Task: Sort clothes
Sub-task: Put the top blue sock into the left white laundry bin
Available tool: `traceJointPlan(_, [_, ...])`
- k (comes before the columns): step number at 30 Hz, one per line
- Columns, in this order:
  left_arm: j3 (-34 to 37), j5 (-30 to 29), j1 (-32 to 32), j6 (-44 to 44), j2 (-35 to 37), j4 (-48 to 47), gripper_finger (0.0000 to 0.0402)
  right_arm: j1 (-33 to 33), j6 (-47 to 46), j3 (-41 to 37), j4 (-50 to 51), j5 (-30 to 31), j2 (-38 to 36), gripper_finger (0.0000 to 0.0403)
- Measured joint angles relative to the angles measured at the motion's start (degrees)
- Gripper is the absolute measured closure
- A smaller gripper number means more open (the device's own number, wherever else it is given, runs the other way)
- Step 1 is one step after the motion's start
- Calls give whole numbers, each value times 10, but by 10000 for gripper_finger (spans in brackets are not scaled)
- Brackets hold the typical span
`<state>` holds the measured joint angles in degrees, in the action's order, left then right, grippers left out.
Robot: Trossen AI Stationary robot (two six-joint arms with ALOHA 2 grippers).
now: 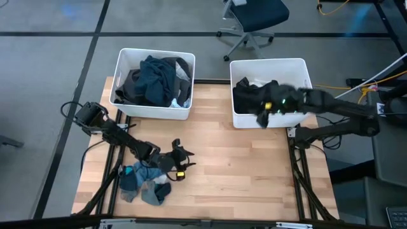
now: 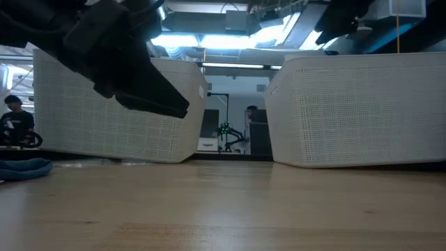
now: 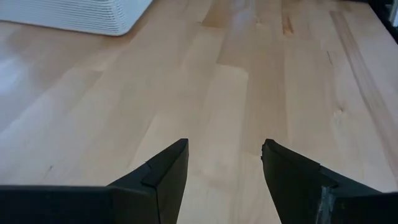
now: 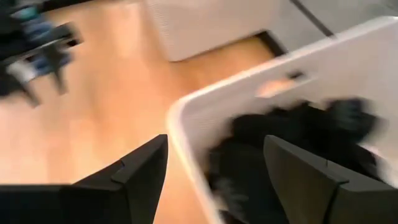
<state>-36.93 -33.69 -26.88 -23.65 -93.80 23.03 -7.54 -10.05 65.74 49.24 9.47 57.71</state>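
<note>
A small heap of grey-blue and teal socks [image 1: 145,184] lies on the wooden table near its front left; one blue piece also shows in the low view [image 2: 24,168]. My left gripper [image 1: 180,160] is open and empty just right of the heap, over bare wood [image 3: 224,155]. The left white bin [image 1: 152,84] holds dark grey, teal and pale garments. The right white bin [image 1: 270,92] holds black clothes [image 4: 298,143]. My right gripper [image 1: 267,113] is open and empty above that bin's near left corner [image 4: 214,162].
The two white bins stand side by side along the table's far edge with a gap between them [image 2: 233,139]. Bare wood [image 1: 241,172] fills the table's middle and right front. An office chair [image 1: 254,19] stands beyond the table. A person [image 2: 14,118] sits far off.
</note>
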Motion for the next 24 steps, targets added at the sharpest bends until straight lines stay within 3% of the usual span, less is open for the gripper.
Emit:
traceJointPlan(7, [-23,1,22,55,0,7,210,148,1,-148,-239,0,11,138])
traceJointPlan(11, [-66,44,27,117,0,-64,210,214,0,-223,-375,2,38,139])
traceJointPlan(16, [-186,60,10,101,0,-356,210,263,0,-286,-514,3,97,139])
traceJointPlan(20, [-268,94,-9,-13,0,-598,210,272,12,-298,-580,5,152,139])
traceJointPlan(24, [-288,165,-33,-160,1,-736,210,271,30,-298,-637,6,201,139])
